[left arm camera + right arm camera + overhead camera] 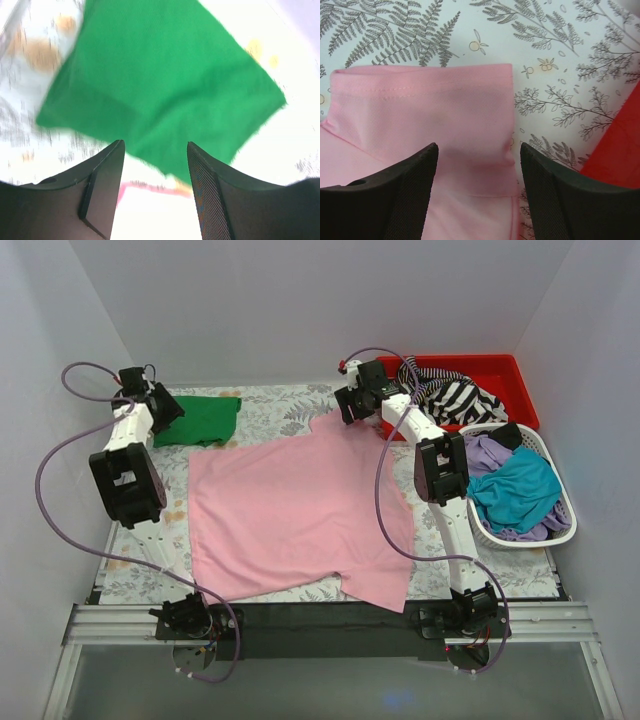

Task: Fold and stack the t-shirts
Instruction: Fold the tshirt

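A large light pink t-shirt [290, 510] lies spread flat over the middle of the table. A dark green t-shirt [200, 420] lies folded at the back left. My left gripper [160, 405] hovers open at its left edge, and the green cloth [160, 80] lies beyond the fingers with nothing between them. My right gripper [352, 405] stands open above the pink shirt's far right sleeve [425, 110]; the jaws straddle the sleeve without touching it.
A red bin [500, 375] at the back right holds a black-and-white striped shirt [455, 395]. A white basket [560, 530] on the right holds teal [515, 490] and purple [490, 452] shirts. The fern-print table cover [280, 405] shows around the pink shirt.
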Motion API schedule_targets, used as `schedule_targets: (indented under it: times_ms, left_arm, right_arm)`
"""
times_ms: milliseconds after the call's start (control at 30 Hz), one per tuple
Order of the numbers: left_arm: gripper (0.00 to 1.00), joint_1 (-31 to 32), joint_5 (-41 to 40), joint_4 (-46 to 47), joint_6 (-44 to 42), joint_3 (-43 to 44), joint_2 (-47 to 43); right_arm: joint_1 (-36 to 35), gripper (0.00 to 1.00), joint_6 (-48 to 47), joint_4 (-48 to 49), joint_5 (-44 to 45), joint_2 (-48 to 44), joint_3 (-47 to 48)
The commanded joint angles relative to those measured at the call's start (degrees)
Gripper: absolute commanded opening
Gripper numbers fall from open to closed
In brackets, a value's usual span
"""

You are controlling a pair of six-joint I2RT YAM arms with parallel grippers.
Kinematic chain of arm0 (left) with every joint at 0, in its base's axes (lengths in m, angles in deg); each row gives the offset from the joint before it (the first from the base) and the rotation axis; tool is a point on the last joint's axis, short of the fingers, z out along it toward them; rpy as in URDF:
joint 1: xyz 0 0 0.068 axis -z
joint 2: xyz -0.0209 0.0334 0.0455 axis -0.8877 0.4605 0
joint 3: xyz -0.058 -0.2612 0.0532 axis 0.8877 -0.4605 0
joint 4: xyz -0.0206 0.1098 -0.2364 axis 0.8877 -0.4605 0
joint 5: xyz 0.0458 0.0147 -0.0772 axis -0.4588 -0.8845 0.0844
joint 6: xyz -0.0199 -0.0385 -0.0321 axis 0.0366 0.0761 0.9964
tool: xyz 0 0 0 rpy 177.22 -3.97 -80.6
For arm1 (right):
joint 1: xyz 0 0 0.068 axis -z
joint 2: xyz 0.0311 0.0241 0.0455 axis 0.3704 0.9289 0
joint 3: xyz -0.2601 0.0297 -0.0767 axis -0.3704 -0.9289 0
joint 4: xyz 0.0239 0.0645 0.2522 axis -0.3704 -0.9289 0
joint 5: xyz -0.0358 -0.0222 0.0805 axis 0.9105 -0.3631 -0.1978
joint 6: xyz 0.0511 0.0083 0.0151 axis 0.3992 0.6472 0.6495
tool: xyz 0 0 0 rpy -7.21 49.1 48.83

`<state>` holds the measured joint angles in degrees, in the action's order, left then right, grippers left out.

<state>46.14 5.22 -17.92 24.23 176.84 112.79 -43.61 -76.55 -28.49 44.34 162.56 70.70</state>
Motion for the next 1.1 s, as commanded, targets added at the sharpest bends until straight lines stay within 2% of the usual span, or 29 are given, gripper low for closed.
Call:
schedule_targets:
  times_ms: [0, 200, 267, 500, 733, 800, 1067]
  left_arm:
    - [0.52, 0.01, 2.71, 0.76, 1.54, -7.63, -7.68]
    - [0.51, 1.33, 1.57, 5.23, 3.74, -26.16, -14.29]
    - [0.51, 1.94, 1.05, 5.33, 3.65, -28.03, -14.82]
    - [0.50, 2.65, 2.02, 4.54, 4.62, -25.85, -10.96]
    - [0.50, 2.65, 0.61, 3.92, 4.44, -24.70, -9.81]
    - [0.50, 2.65, 0.44, 2.87, 4.35, -23.39, -9.20]
    - [0.51, 2.65, 0.87, 1.72, 4.62, -22.15, -8.23]
  right_arm:
    - [2.09, 0.73, 0.27, 1.12, 6.79, -0.29, 1.94]
    - [2.18, 0.74, 1.24, 1.47, 8.64, -0.21, 1.41]
    - [2.18, 0.74, 1.51, 1.83, 9.87, 0.06, 1.58]
    - [2.71, 0.75, 1.95, 1.74, 9.09, 2.16, 2.11]
    - [3.41, 0.78, 2.47, 0.69, 5.92, 4.36, 2.54]
    - [3.85, 0.79, 2.74, -0.45, 2.60, 5.41, 3.68]
    - [5.43, 0.82, 5.90, -2.22, 1.70, 8.23, 5.62]
